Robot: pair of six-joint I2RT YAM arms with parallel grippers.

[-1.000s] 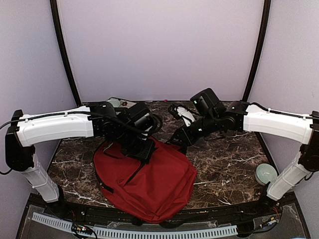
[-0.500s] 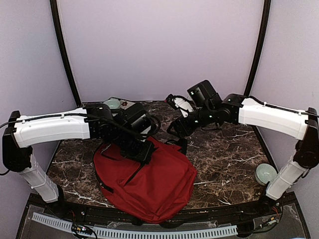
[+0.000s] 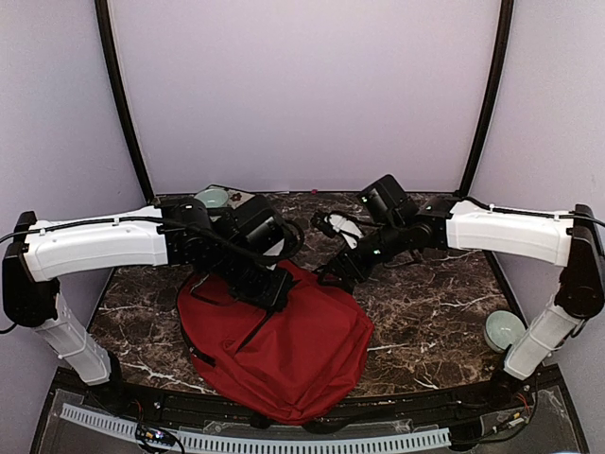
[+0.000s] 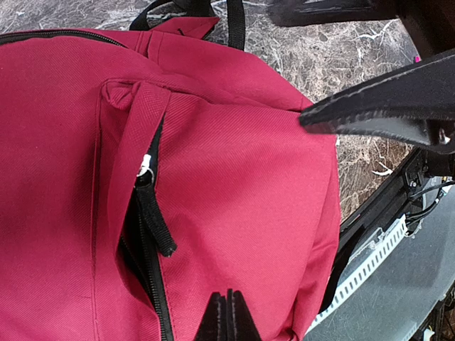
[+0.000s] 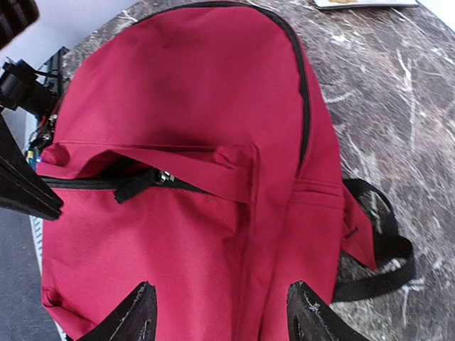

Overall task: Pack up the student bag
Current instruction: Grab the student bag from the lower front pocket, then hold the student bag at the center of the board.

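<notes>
No lettering, brand, number or sign can be read in any view. The large dark-red fabric backpack (image 3: 284, 350) shows only plain cloth, black zippers and black straps on every face in sight. The flat pale card (image 5: 362, 3) lying on the marble at the top edge of the right wrist view carries a yellowish mark, but it is cut off and too blurred to read.

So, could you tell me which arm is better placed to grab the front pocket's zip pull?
Right, probably: the right tool is open over the bag, with the pull just ahead. The left tool is shut and would have to open first.
</notes>
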